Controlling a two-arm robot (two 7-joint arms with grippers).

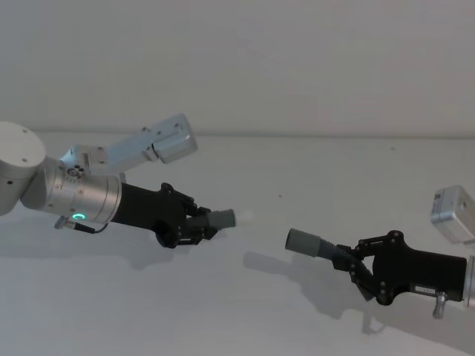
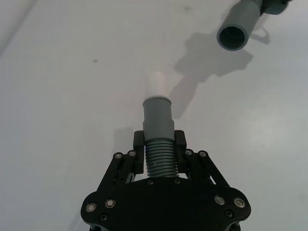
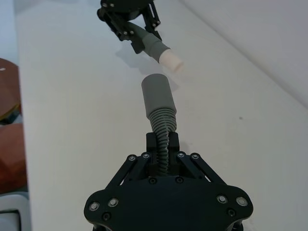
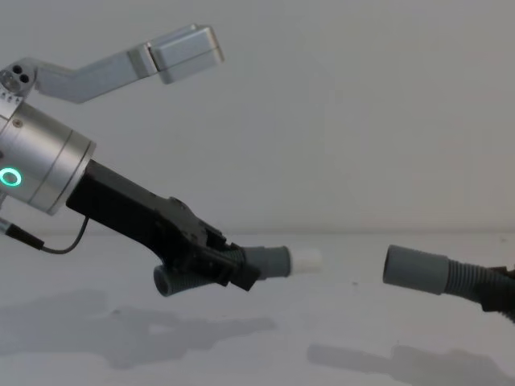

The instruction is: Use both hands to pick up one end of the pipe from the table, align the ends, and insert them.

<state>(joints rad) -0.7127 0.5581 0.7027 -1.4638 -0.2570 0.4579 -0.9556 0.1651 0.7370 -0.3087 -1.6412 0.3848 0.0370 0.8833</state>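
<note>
My left gripper [image 1: 199, 225] is shut on the ribbed middle of one dark-grey pipe piece [image 4: 265, 261], held above the white table [image 1: 282, 297]; its grey cuff with a narrower white tip [image 4: 306, 260] points right. My right gripper [image 1: 355, 265] is shut on the other pipe piece [image 1: 308, 243], whose wider plain grey cuff [image 4: 412, 268] points left. The two ends face each other with a gap between them. In the left wrist view the white tip [image 2: 158, 85] points well to the left of the open cuff mouth [image 2: 232, 37]. In the right wrist view the plain cuff [image 3: 157, 95] sits just short of the white tip [image 3: 172, 60].
A brown rounded object [image 3: 9, 134] lies beyond the table's edge in the right wrist view. A plain pale wall [image 1: 297, 59] stands behind the table.
</note>
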